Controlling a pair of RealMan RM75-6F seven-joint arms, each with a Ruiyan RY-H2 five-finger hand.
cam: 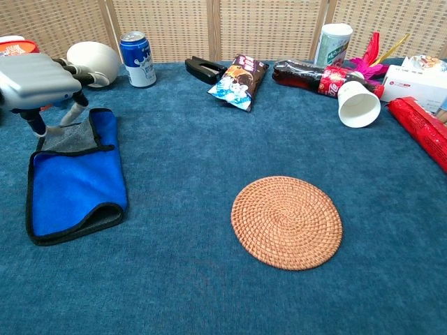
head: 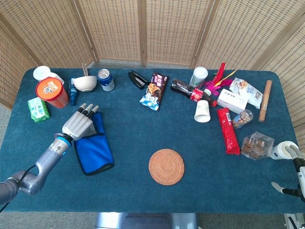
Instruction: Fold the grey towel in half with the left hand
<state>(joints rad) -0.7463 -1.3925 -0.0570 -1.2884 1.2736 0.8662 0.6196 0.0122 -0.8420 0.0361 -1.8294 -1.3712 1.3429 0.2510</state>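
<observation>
Fingers [cam: 73, 112] of your left hand [cam: 38, 80] are spread, holding nothing, just above the towel's [cam: 75, 183] far edge — it lies folded at the table's [head: 143, 138] left. Folding looks done; next, lift clear. Right hand [head: 295, 155]: open, empty.
</observation>
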